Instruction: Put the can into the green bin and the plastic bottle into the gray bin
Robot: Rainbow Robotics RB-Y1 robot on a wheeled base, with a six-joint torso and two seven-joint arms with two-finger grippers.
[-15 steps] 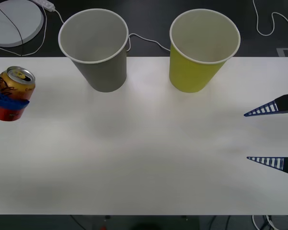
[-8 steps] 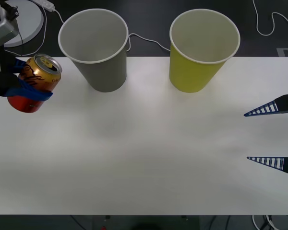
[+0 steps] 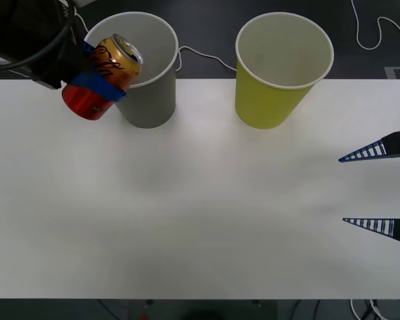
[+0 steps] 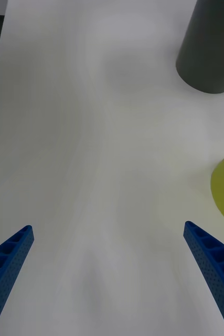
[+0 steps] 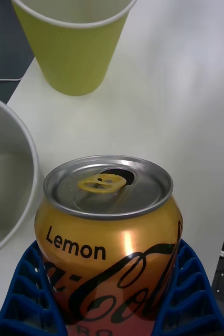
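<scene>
Can (image 3: 101,77), a smooth gold-and-red metal cylinder with a pull-tab top, sits clamped between the ribbed blue fingers of the left gripper (image 3: 97,85), raised at the gray bin's (image 3: 143,100) left rim, tilted with its top toward the green bin (image 3: 273,100). The right gripper (image 3: 373,189) rests spread wide over the white table (image 3: 200,213).

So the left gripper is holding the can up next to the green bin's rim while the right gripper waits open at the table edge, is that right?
Not quite. The left gripper holds the can beside the rim of the gray bin, not the green bin, which stands farther toward the robot's right, as the front view shows. The right gripper does wait open at the table edge.
</scene>
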